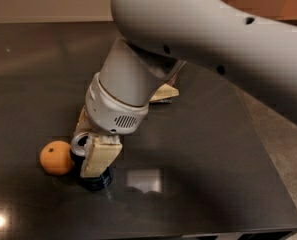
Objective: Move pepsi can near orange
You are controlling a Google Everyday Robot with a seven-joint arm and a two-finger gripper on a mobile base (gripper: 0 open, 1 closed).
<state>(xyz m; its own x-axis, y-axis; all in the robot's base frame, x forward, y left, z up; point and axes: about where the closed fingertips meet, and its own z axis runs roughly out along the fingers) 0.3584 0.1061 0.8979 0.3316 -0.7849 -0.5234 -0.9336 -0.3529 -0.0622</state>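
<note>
The pepsi can (95,180) stands upright on the dark table (208,149) at the front left, its silver top showing beside the wrist. My gripper (87,153) comes down from above and is opening around the can. One cream finger (100,156) lies across the can's front and the other sits behind it. The orange (56,157) rests on the table just left of the can, almost touching it. The arm hides most of the can's body.
A tan chip bag (164,92) lies behind the arm, mostly hidden by it. The table's right edge (270,159) runs diagonally, with grey floor beyond. The front edge is close below the can. Light glare spots lie on the tabletop.
</note>
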